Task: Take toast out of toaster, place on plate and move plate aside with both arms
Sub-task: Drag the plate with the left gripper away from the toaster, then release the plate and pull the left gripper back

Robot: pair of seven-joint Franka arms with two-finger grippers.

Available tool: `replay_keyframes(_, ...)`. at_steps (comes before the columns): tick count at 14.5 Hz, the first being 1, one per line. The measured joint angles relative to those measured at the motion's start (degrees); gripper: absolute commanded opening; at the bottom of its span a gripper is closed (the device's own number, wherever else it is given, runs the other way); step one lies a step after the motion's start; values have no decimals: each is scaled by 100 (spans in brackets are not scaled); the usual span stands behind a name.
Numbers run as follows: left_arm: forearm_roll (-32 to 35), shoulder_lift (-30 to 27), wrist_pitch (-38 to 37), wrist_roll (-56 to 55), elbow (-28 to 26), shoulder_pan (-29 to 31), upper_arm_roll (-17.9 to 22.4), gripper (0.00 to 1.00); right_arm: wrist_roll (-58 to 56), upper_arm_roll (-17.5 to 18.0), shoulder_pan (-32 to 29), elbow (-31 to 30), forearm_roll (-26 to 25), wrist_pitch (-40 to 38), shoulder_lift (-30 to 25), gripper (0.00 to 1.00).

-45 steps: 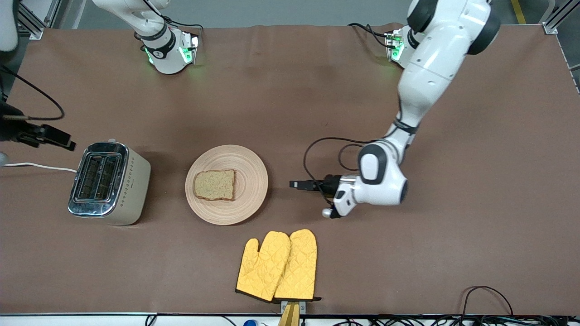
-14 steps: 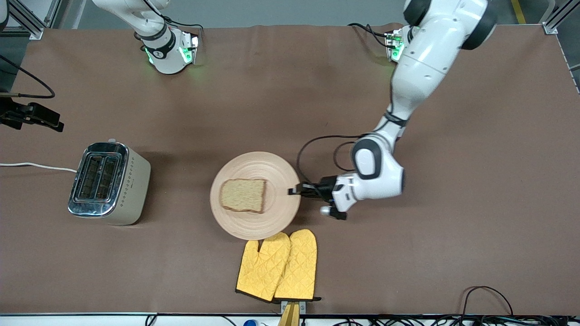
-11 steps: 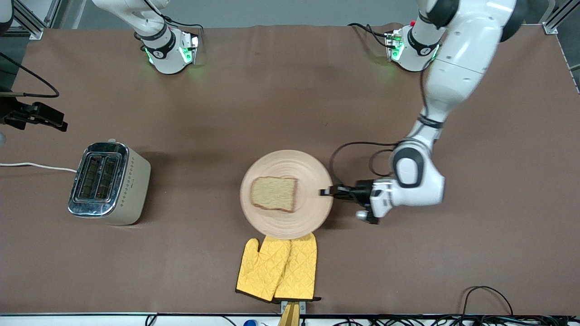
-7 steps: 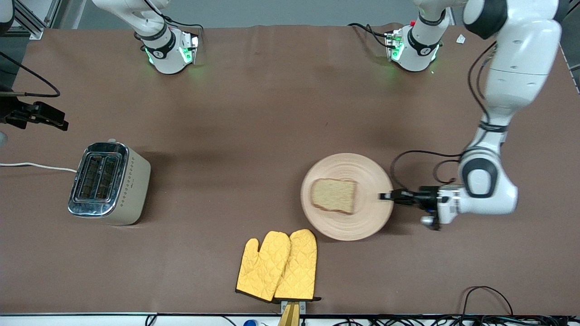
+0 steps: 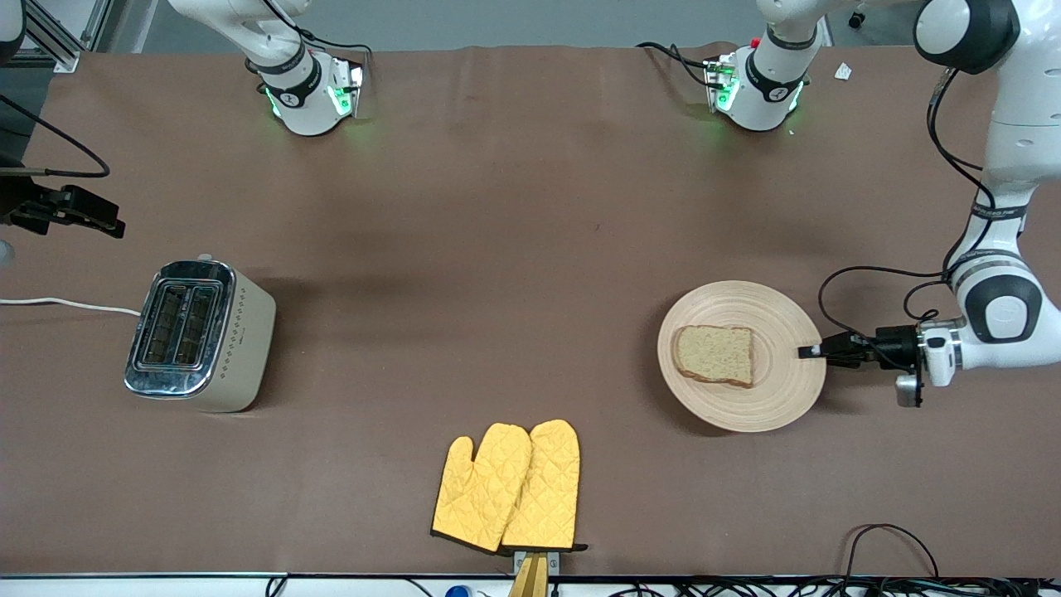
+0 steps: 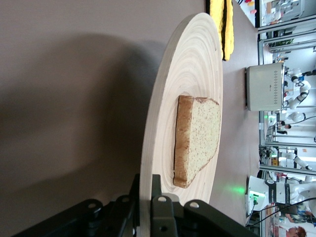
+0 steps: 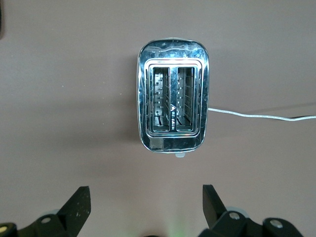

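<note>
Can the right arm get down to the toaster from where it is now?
Probably yes. The right end effector hangs open above the toaster, whose slots are empty, with nothing between them.

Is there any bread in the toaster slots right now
No, both slots of the toaster are empty in the right wrist view; the toast lies on the plate.

I see the plate (image 5: 740, 403), round light wood w/ ring grain, toward the left arm's end of the table. The toast (image 5: 714, 355), brown w/ darker crust, lies flat on it.
</note>
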Motion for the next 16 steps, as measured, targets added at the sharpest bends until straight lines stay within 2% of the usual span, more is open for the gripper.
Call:
replay_keyframes(3,0,251,-236,69,45,341,1,2,0,-1,0,1,0,20,0,100)
replay_keyframes(5,30,477,-287,75,162,458,0,10,0,-4,-1,1,0,20,0,100)
replay_keyframes(6,46,547,-302,38,212,474,-1,33,0,-4,-1,1,0,20,0,100)
replay_keyframes(7,54,582,-338,-46,260,475,-7,81,0,-2,0,1,0,20,0,100)
replay_keyframes(8,68,585,-367,-86,299,475,-20,100,0,2,6,1,0,20,0,100)
replay_keyframes(11,386,562,-406,-131,592,479,-37,100,0,14,39,1,0,7,0,100)
replay_keyframes(16,2457,162,-557,-623,1769,435,-212,100,1,23,144,4,0,11,-2,100)
